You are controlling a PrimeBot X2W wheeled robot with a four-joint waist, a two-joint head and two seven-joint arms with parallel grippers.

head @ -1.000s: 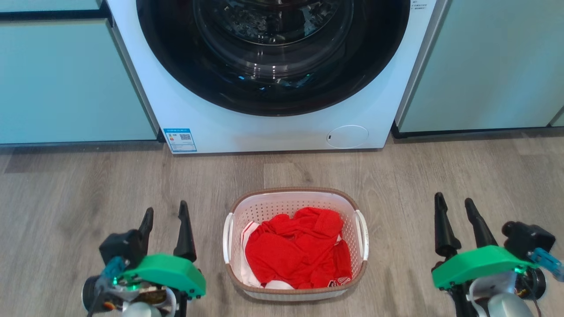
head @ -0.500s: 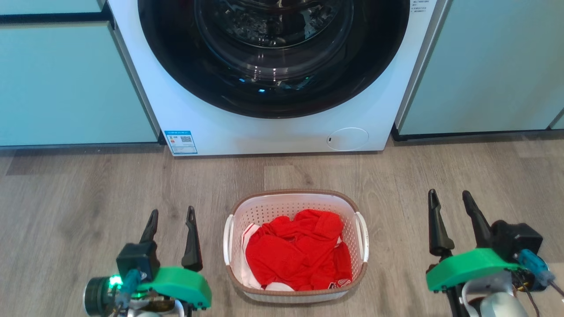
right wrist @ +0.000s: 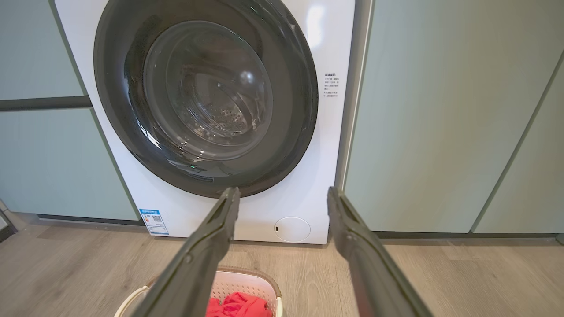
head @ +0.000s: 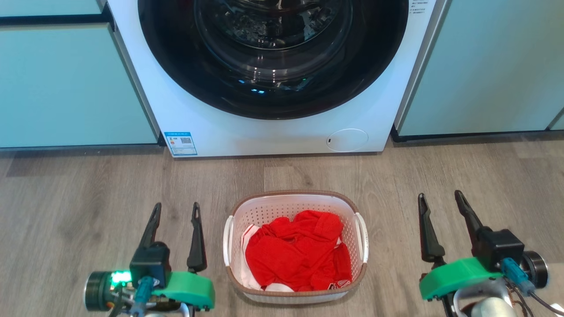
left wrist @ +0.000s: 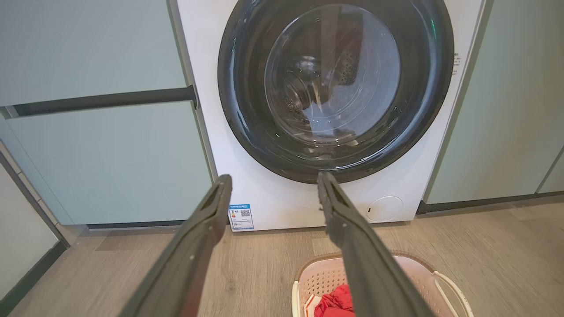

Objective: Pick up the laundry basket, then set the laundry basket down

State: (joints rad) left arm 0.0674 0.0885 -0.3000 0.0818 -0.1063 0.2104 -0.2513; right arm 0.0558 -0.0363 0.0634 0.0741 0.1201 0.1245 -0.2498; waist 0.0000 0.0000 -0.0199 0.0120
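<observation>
We find the laundry basket (head: 269, 209) standing on the wooden floor (head: 88, 189), on the near side of the white washing machine (head: 273, 132) and apart from it. It holds red clothing (head: 295, 255), with a little white fabric showing at its left and near edges. The basket's brown rim is level, and its white handles face left and right.

The left gripper (head: 176, 206) is left of the basket, near the left handle (head: 227, 237) but not touching it. Its two dark fingers stand parted with floor visible between them, and they grasp nothing. The right gripper (head: 439, 195) is on the right, well apart from the right handle (head: 363, 235), its fingers likewise spread and empty. Both grippers point toward the washing machine.

Pale green cabinet fronts (head: 66, 83) flank the machine on both sides, and its round dark door is shut
</observation>
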